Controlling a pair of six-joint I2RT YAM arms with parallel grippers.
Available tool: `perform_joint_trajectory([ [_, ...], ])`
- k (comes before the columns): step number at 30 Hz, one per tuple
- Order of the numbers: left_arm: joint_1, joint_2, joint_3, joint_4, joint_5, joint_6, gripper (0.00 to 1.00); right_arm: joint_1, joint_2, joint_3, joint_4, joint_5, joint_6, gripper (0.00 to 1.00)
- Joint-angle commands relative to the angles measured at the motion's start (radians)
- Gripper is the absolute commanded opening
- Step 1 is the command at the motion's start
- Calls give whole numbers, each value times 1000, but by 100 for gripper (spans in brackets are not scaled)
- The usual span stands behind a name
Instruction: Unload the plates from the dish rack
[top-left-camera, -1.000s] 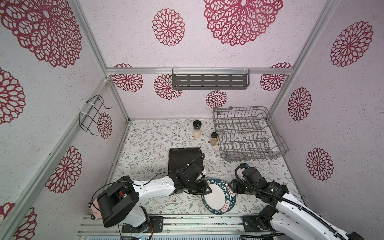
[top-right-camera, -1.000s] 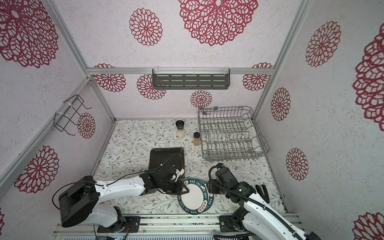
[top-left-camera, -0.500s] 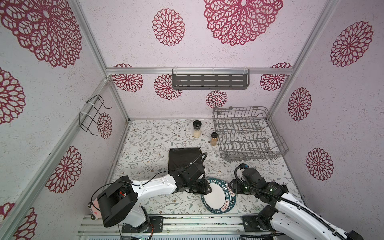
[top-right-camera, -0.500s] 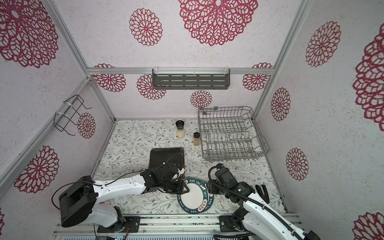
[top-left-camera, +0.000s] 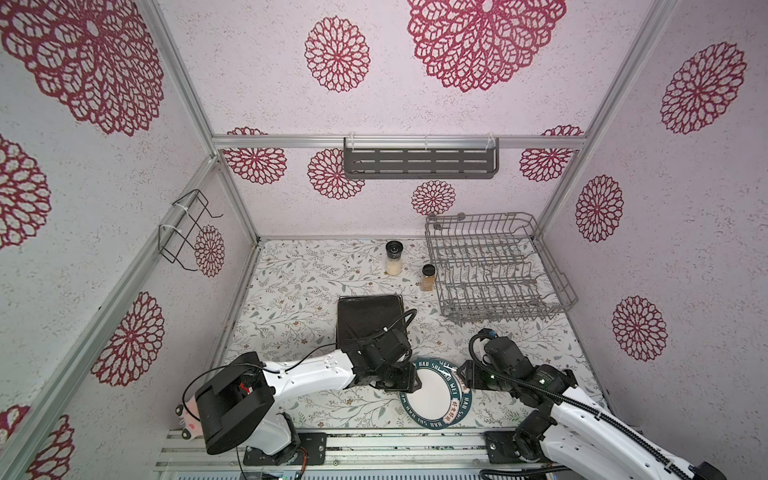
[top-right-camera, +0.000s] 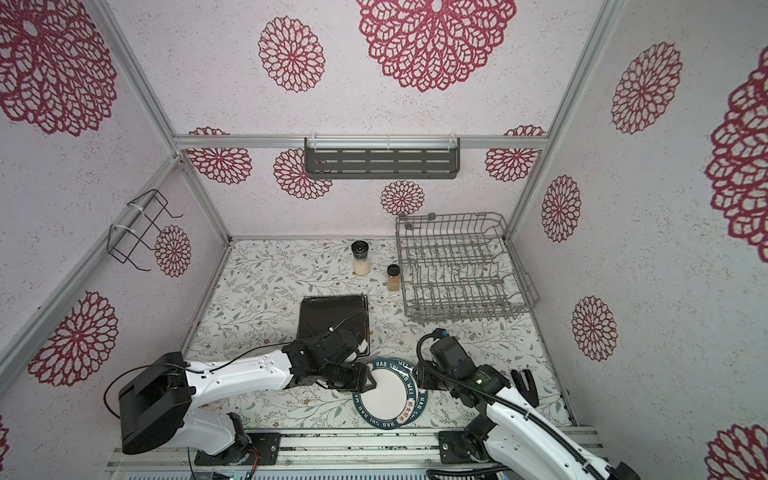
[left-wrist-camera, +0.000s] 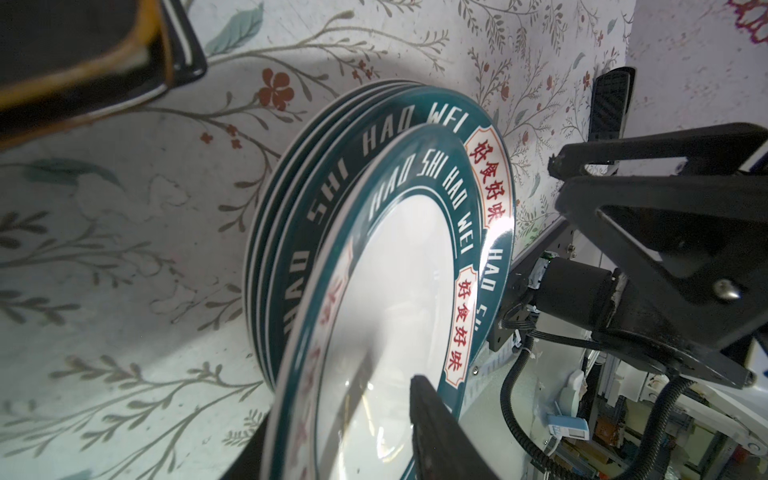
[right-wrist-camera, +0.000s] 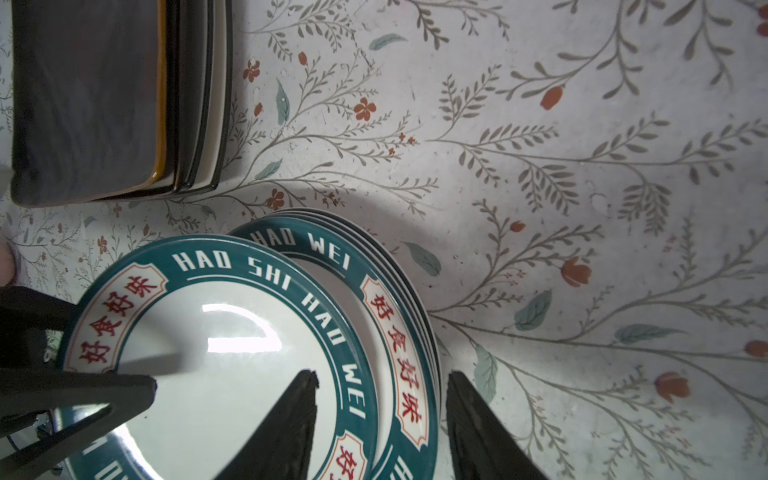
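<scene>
Progress looks close to complete: the large grey wire dish rack (top-left-camera: 482, 226) at the back right of the floral-patterned counter (top-left-camera: 291, 291) shows only bare tines in both top views, with no plate left in its rows

Two piles lie out on the counter. Near the middle sits a stack of square plates (top-left-camera: 365, 316), a black one on top with cream, dark-rimmed ones under it. At the front is a stack of round white plates with green lettered rims (top-left-camera: 436, 399). Its top plate (right-wrist-camera: 249, 374) lies off-centre, shifted toward the left arm, and in the left wrist view it seems tipped up on that side rather than seated flat

The left fingers (left-wrist-camera: 436, 428) straddle that top plate's edge, one over its white face and one below it. They are loose around it. The right fingers (right-wrist-camera: 286, 424) stand apart with nothing between them held, one above the top plate's face and the other just outside the stack's rim

What remains, by my reading, is small: settle the top plate squarely onto its stack, free it, and draw both arms clear. Two small spice jars (top-left-camera: 394, 259) beside the rack are no part of the job
</scene>
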Motion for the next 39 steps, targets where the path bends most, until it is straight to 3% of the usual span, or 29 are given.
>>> perform_joint_trajectory([
  [1, -11, 10, 35, -32, -23, 8, 45, -2, -9, 1, -4, -2, -6, 52],
  [39, -49, 83, 176, -303, -133, 47, 50, -2, -13, -5, 2, -10, -19, 49],
])
